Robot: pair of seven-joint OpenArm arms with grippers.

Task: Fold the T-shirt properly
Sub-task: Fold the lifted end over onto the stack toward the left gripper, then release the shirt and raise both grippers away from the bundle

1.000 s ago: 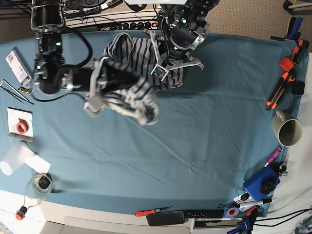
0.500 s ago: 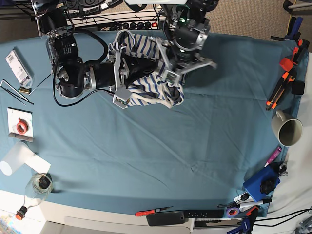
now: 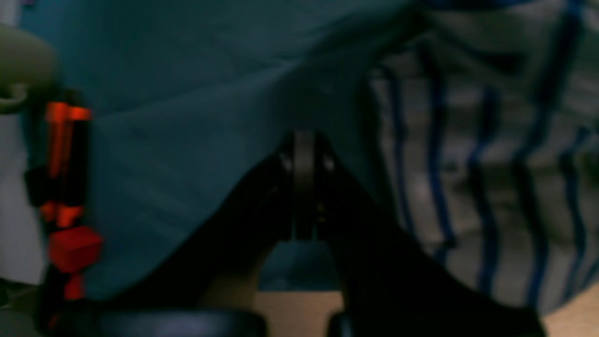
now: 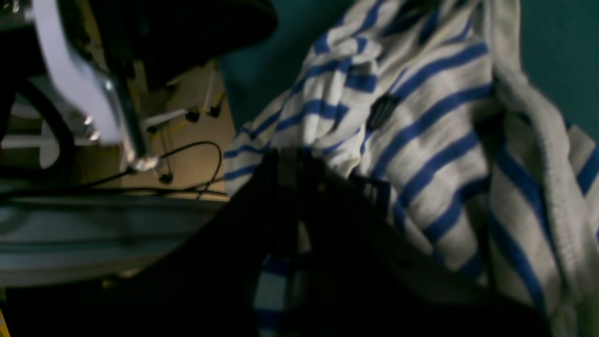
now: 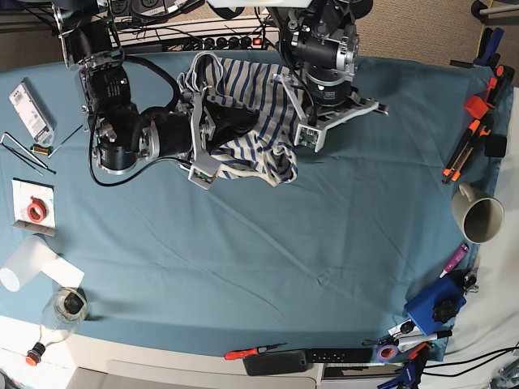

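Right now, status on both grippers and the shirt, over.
Right gripper shut on T-shirt. Left gripper shut, empty, beside the shirt. Shirt bunched at table's far edge, not folded. Nothing in the way.

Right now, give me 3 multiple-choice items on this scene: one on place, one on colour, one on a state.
1. Where does the shirt lie on the tablecloth in the base view?
A. top middle, near the far edge
B. bottom right corner
C. hanging off the left edge

2. What colour are the shirt's stripes?
A. red
B. blue
C. green

3. How is the shirt lying?
A. spread flat
B. neatly folded
C. bunched in a heap

Answers:
1. A: in the base view the shirt sits near the top edge, between the left gripper and the right gripper.
2. B: the right wrist view shows blue stripes on cream cloth.
3. C: the base view shows a crumpled, rumpled pile, with no flat panels or clean fold lines.
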